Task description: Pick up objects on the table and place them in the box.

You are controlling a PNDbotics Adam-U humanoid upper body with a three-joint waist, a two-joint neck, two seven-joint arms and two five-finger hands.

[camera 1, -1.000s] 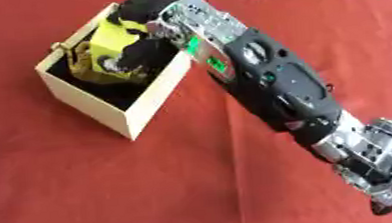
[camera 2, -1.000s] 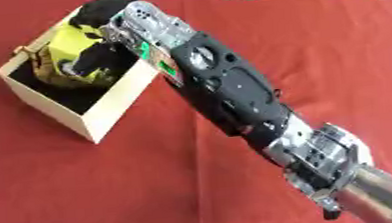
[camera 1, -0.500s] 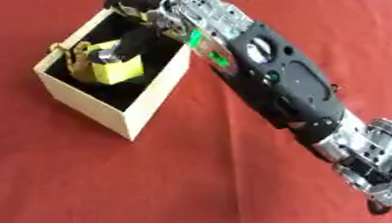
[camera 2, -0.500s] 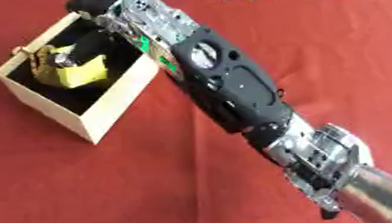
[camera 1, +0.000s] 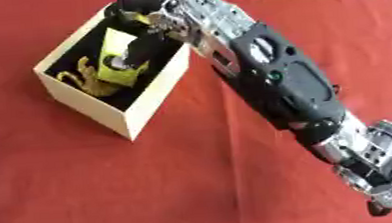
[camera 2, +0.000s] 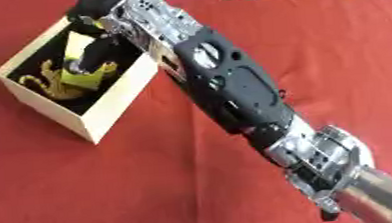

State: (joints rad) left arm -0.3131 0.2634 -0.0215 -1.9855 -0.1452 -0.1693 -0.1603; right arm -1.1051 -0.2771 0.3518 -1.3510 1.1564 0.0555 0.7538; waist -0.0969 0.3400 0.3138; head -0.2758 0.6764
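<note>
Left eye view: the box (camera 1: 103,115) holds a yellow object (camera 1: 118,64). The right hand (camera 1: 143,10) reaches inside, finger state unclear; since before, the yellow object stands more upright.

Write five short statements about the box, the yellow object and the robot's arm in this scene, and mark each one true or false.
1. The right hand reaches over the box. True.
2. The yellow object lies on the red cloth beside the box. False: it is inside the box.
3. The box stands on a red cloth. True.
4. The box has a closed lid. False: its top is open.
5. The left hand works beside the box. False: no left hand shows in either view.
</note>
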